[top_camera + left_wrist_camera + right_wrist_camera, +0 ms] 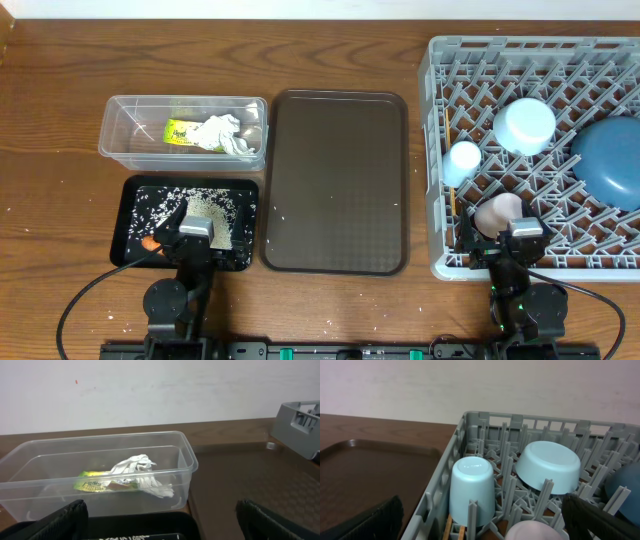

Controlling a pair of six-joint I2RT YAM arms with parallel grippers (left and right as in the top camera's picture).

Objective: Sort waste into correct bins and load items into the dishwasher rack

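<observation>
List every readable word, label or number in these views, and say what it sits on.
Wrapper in the clear tub: dark print on yellow-green, too blurred in the left wrist view and too small in the overhead view to read.
No other words, numbers or signs can be made out.

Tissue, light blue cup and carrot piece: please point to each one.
tissue (pixel 140 472), left wrist view, middle of the wad
light blue cup (pixel 471 487), right wrist view, side wall
carrot piece (pixel 150 242), overhead view, its middle

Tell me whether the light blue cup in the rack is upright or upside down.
Upside down. The light blue cup shows its closed base on top, mouth down among the pegs of the dishwasher rack.
</observation>
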